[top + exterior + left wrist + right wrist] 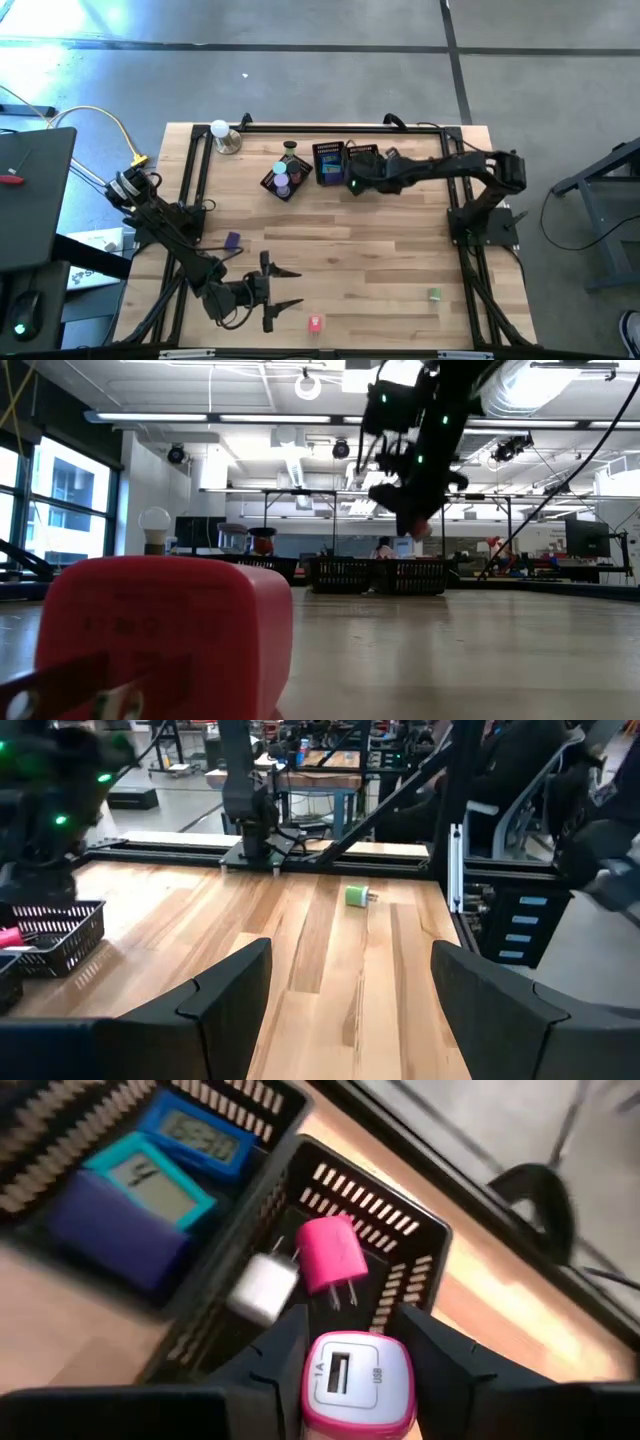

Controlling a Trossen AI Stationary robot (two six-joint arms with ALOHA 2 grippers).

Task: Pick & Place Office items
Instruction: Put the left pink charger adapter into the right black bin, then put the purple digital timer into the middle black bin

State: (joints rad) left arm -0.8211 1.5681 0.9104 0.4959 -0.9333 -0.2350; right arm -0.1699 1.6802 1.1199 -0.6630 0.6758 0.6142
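Note:
My right gripper point(352, 182) hangs over the right-hand one of three black mesh baskets point(366, 158), shut on a pink-and-white USB charger point(357, 1380). That basket point(420, 1240) holds a pink charger point(333, 1253) and a white one point(262, 1288). The middle basket point(230, 1230) holds blue, teal and purple pieces. My left gripper point(290, 288) waits open near the table's near edge, well above the wood. Loose on the table lie a pink piece point(315, 323), a purple piece point(232, 240) and a green charger point(434, 294) point(358, 897). My right gripper pinches the pink-and-white charger by its two pink sides point(312, 1392) between the two fingers point(280, 1355), its white face with the USB port turned toward the wrist camera. The fingers point down from above. The charger is lifted clear above the basket.
A third basket point(284, 180) with purple and teal pieces stands left of the others. A white ball on a metal base point(222, 134) stands at the far left corner. Black frame rails run along the table's edges point(310, 127). Bare wood lies between the baskets and the near edge.

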